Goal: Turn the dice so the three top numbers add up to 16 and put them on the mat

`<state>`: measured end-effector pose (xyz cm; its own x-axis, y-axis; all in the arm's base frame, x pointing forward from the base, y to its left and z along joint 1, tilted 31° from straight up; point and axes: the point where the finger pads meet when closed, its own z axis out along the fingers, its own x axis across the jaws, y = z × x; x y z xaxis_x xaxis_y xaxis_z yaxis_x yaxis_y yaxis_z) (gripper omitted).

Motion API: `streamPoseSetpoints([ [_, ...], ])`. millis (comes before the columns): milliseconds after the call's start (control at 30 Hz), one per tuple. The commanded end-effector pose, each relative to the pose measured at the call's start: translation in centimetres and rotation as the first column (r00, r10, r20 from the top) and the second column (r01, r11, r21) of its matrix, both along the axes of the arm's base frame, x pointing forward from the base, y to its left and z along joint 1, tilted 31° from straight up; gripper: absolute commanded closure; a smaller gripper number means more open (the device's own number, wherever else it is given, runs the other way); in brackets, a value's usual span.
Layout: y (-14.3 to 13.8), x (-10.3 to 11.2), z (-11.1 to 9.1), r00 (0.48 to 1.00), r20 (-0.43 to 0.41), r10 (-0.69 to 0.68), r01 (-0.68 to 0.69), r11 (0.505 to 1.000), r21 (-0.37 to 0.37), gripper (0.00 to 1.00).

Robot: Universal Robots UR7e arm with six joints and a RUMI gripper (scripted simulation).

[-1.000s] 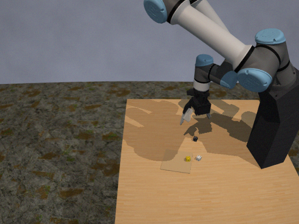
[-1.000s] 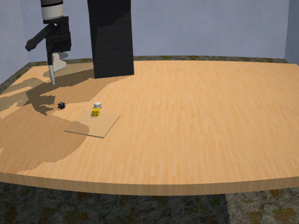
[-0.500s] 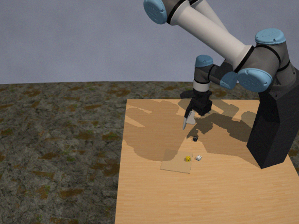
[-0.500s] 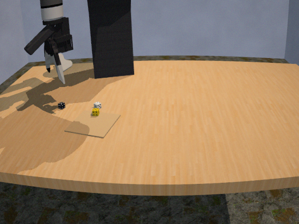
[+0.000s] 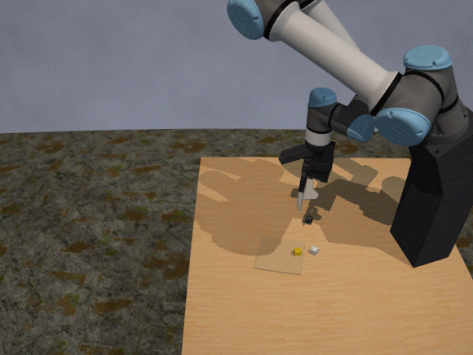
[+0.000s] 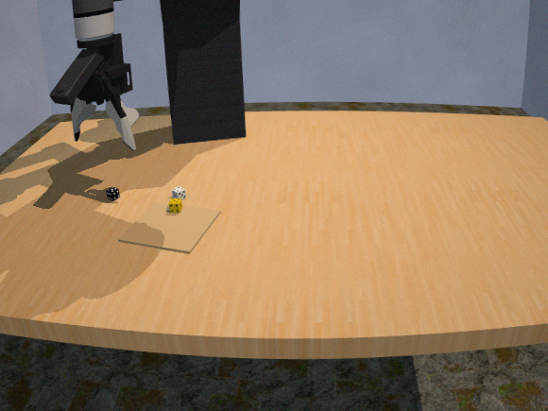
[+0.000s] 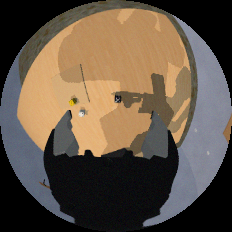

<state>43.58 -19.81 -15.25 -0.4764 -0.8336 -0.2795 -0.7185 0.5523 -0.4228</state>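
The mat (image 5: 271, 262) (image 6: 184, 234) (image 7: 62, 91) is a thin tan square on the table. A yellow die (image 5: 298, 251) (image 6: 175, 205) (image 7: 73, 101) sits flat on it, close to its right edge in the top view. A white die (image 5: 314, 250) (image 6: 179, 193) (image 7: 82, 113) rests on the table just off that edge, beside the yellow die. A black die (image 5: 309, 219) (image 6: 112, 194) (image 7: 118, 99) rests on the table away from the mat. The top pips are too small to read surely. My gripper (image 5: 307, 203) (image 6: 105, 144) (image 7: 111, 110) is open and empty, above the table and higher than the black die.
The arm's dark pedestal (image 5: 428, 217) (image 6: 205, 67) stands on the table, right of the dice in the top view. The wooden table (image 5: 326, 311) (image 6: 378, 256) has its left edge beyond the mat in the top view. Shadows of the arm fall around the black die and across part of the mat.
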Motion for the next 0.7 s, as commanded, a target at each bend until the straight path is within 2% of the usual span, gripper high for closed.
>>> streamPoseSetpoints([
  [0, 0.04, 0.13, 0.00, 0.995, 0.003, 0.102, -0.102, 0.993, -0.051, 0.00],
  [100, 0.12, 0.22, -0.03, 0.984, -0.003, 0.176, -0.175, 0.980, -0.095, 0.00],
  [233, 0.24, 0.33, -0.10, 0.958, -0.017, 0.285, -0.284, 0.945, -0.160, 0.00],
  [300, 0.33, 0.39, -0.15, 0.934, -0.031, 0.355, -0.354, 0.913, -0.202, 0.00],
  [333, 0.33, 0.39, -0.15, 0.934, -0.031, 0.356, -0.354, 0.913, -0.202, 0.00],
  [433, 0.45, 0.46, -0.24, 0.891, -0.056, 0.451, -0.449, 0.855, -0.259, 0.00],
  [467, 0.46, 0.46, -0.24, 0.887, -0.058, 0.457, -0.455, 0.851, -0.263, 0.00],
  [533, 0.55, 0.50, -0.31, 0.850, -0.079, 0.520, -0.518, 0.801, -0.301, 0.00],
  [633, 0.55, 0.50, -0.31, 0.850, -0.079, 0.521, -0.519, 0.800, -0.301, 0.00],
  [667, 0.60, 0.51, -0.35, 0.829, -0.091, 0.551, -0.549, 0.772, -0.320, 0.00],
])
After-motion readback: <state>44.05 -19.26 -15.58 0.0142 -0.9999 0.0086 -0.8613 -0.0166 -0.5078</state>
